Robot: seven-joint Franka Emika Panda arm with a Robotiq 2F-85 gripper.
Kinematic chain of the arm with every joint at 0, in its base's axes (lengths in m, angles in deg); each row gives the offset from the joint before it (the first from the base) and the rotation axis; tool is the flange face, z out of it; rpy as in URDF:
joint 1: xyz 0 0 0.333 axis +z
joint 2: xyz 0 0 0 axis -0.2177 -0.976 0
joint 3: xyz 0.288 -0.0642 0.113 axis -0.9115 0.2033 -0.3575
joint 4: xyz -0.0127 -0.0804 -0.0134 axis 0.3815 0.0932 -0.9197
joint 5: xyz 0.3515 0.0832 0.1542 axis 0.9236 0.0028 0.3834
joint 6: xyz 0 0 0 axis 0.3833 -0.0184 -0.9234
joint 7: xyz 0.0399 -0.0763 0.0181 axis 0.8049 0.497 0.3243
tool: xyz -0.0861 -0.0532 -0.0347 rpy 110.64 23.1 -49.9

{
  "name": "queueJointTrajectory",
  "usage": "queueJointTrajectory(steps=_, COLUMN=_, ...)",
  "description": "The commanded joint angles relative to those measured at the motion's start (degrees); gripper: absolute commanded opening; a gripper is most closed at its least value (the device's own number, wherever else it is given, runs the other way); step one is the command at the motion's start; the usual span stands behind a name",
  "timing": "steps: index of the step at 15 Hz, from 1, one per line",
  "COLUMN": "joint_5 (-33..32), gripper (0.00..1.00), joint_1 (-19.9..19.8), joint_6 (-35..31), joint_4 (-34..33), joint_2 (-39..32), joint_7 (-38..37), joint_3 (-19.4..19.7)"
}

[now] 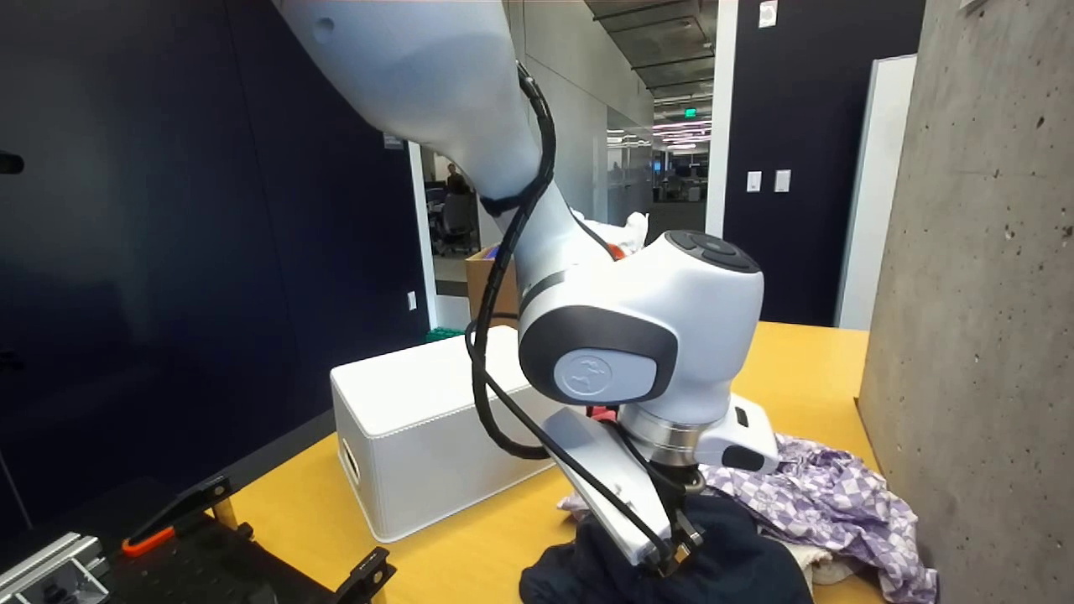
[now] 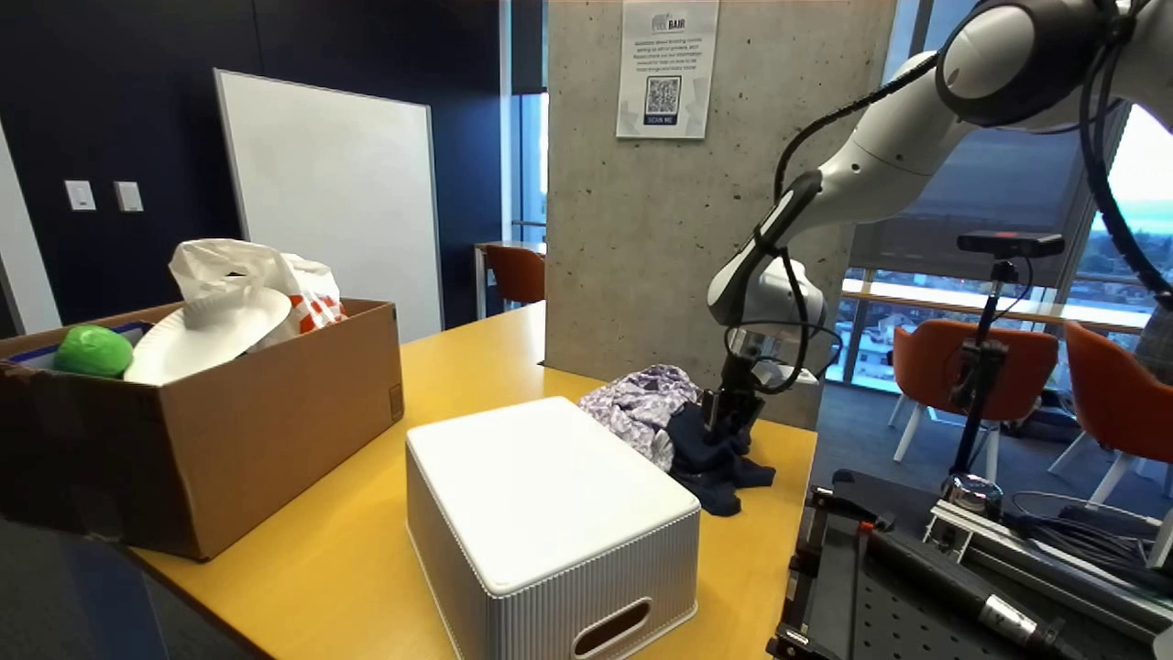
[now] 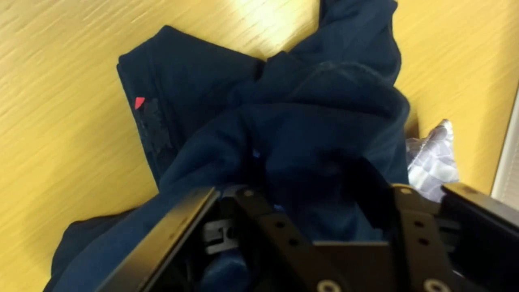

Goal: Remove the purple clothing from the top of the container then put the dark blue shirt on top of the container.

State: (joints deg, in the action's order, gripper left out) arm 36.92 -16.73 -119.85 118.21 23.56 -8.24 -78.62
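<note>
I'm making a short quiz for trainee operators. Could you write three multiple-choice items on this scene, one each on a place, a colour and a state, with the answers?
1. Where is the purple checked clothing?
A) On top of the white container
B) Beside the dark blue shirt
C) Draped over a chair

2. What colour is the round object in the cardboard box?
A) Orange
B) Black
C) Green

3. How does the gripper stand?
A) Open
B) Fully shut
C) Clamped on the cardboard box

Answers:
1 B: both exterior views show it lying next to the shirt.
2 C: its bright green surface shows at the box's top in an exterior view.
3 A: the wrist view shows its fingers apart, with dark blue fabric visible in the gap.
</note>
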Motion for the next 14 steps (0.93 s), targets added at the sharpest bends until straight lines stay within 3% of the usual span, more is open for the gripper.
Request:
queueJointTrajectory(steps=1, joint_5=-1.6, gripper=0.27, joint_1=-2.7, joint_6=-0.2, joint_4=-0.4, joint_2=-0.3, joint_7=-0.9, joint_3=-2.6)
queueJointTrajectory(steps=5, joint_5=-1.4, gripper=0.01, joint_1=-3.2, joint_6=-0.7, joint_4=2.3, joint_2=2.7, joint_7=-1.0, joint_3=-3.2)
queueJointTrajectory(steps=14, joint_5=-2.4, gripper=0.03, joint_1=0.3, joint_6=-0.9, joint_4=9.5, joint_2=20.9, joint_7=-3.0, joint_3=-1.3)
